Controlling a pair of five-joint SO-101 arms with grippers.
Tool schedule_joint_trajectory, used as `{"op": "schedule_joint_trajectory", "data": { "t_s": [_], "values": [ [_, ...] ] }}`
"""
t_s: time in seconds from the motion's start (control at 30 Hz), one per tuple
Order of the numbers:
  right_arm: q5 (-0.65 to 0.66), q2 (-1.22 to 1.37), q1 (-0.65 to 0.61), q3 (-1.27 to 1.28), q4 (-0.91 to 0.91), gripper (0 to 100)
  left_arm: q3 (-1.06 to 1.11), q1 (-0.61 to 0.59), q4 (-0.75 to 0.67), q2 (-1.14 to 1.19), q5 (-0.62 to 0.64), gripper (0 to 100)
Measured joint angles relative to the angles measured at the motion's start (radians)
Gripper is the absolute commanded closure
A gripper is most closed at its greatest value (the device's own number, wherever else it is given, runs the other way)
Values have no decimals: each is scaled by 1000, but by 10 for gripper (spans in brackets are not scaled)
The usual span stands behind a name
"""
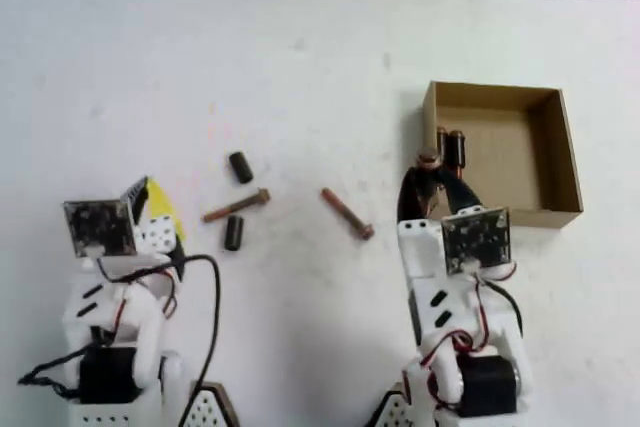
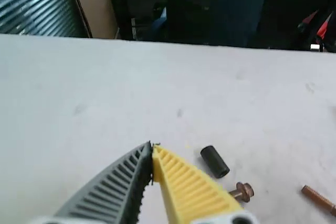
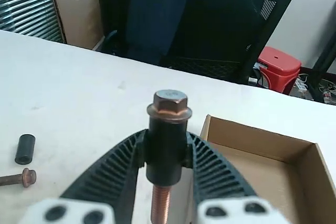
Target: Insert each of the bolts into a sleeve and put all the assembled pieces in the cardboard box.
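My right gripper [image 1: 432,179] [image 3: 166,141] is shut on a copper bolt [image 3: 168,104] that sits inside a black sleeve [image 3: 166,148], held upright just beside the cardboard box [image 1: 555,152] [image 3: 310,153]. Dark sleeved pieces [image 1: 452,144] lie inside the box by its left wall. On the table between the arms lie two loose bolts [image 1: 237,206] [image 1: 347,213] and two loose black sleeves [image 1: 240,167] [image 1: 234,233]. My left gripper [image 1: 146,185] [image 2: 151,150], with one grey and one yellow finger, is shut on nothing, a little left of these parts.
The white table [image 1: 300,77] stretches wide behind the parts. In the left wrist view, a sleeve [image 2: 214,161] and a bolt head [image 2: 242,191] lie near the yellow finger. A black chair [image 3: 231,30] and a red object [image 3: 275,66] stand beyond the far table edge.
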Motion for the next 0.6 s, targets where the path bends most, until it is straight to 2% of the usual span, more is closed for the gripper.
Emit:
{"op": "schedule_joint_trajectory", "data": {
  "t_s": [0.1,0.3,0.6],
  "values": [
    [0,60,11,-97,63,981,51,0,0,-2,-2,976],
    [120,339,8,-253,71,981,147,0,0,-5,-2,976],
    [144,766,155,-466,71,981,241,0,0,-6,-2,976]
  ]
}}
